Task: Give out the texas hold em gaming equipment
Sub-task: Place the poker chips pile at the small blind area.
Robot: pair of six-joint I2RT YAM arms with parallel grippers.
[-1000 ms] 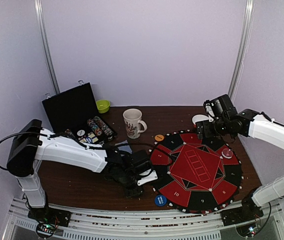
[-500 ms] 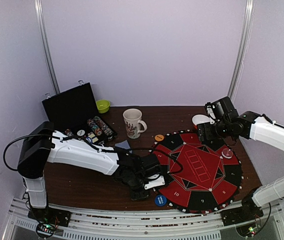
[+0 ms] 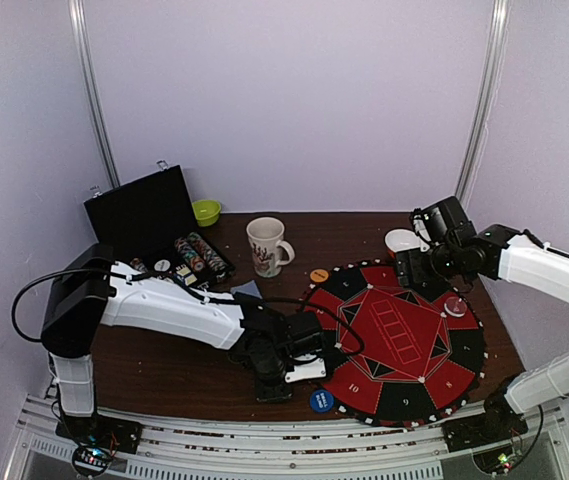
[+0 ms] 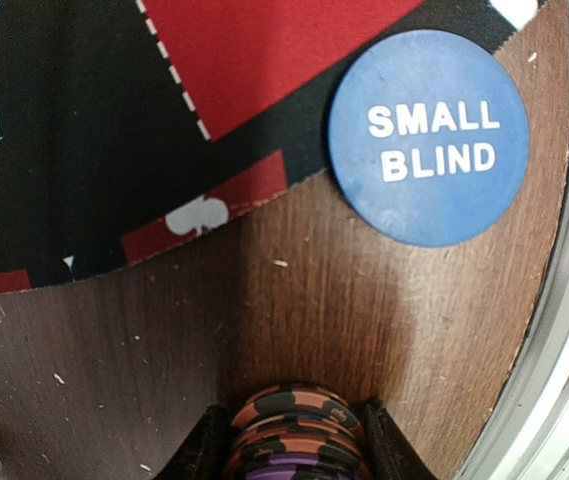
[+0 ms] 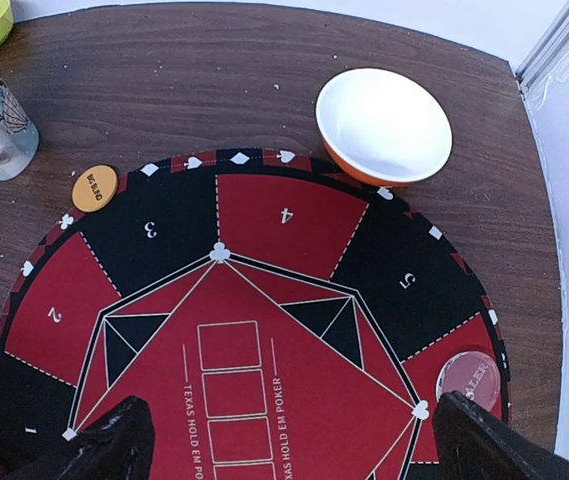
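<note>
Left gripper (image 4: 294, 445): fingers (image 4: 202, 450) partly closed around a small stack of chips (image 4: 294, 415), one finger on each side of it.
Stack of chips: purple on top with orange-and-black striped chips below; it hangs over bare wood just off the near edge of the mat. Whether it touches the table cannot be told.
Right gripper (image 5: 299, 462): fingers (image 5: 94, 445) spread wide with nothing between them, hovering above the far right part of the mat.
Mat (image 3: 434, 385): round, red and black, with numbered seats; it lies on the right half of the table (image 3: 164, 360).
Blue disc (image 4: 429, 137): marked SMALL BLIND, it lies flat on the wood and overlaps the mat's near rim, near the held stack.
Orange disc (image 5: 95, 188): on the table, touching the mat's far left edge.
Clear disc (image 5: 468, 378): lies on a red seat at the mat's right side.
Case (image 3: 144, 215): black, lid up, at the far left, with rows of chips (image 3: 199, 255) in front of it.
Card (image 3: 247, 291): grey-blue, flat on the table behind the left arm.
Mug (image 3: 266, 246): white, upright, behind the mat.
White bowl (image 5: 384, 125): touches the mat's far rim.
Green bowl (image 3: 205, 211): beside the case.
</note>
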